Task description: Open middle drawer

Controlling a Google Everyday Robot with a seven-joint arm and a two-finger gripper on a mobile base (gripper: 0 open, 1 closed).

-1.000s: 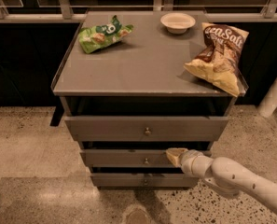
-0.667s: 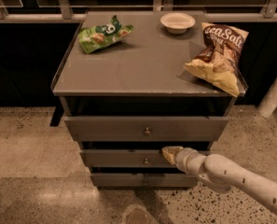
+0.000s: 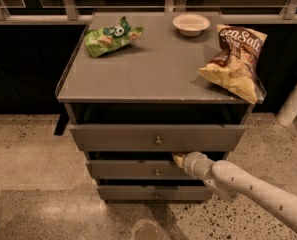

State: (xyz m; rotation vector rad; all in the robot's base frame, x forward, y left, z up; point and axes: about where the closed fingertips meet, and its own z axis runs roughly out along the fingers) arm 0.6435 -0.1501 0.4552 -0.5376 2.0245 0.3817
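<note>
The middle drawer is a grey flat front with a small round metal knob at its centre, between a wider front above and a narrower one below. My gripper sits at the end of a white arm that reaches in from the lower right. It is at the drawer's top edge, just right of and above the knob, in the dark gap under the top drawer. Part of the drawer's right half is hidden behind the arm.
The widest top drawer and the narrowest bottom drawer frame the middle one. On the cabinet top lie a green chip bag, a white bowl and a brown-and-yellow chip bag. A white pole stands at right.
My gripper has moved left and a little up, from the right part of the middle drawer front to its top edge near the knob.
</note>
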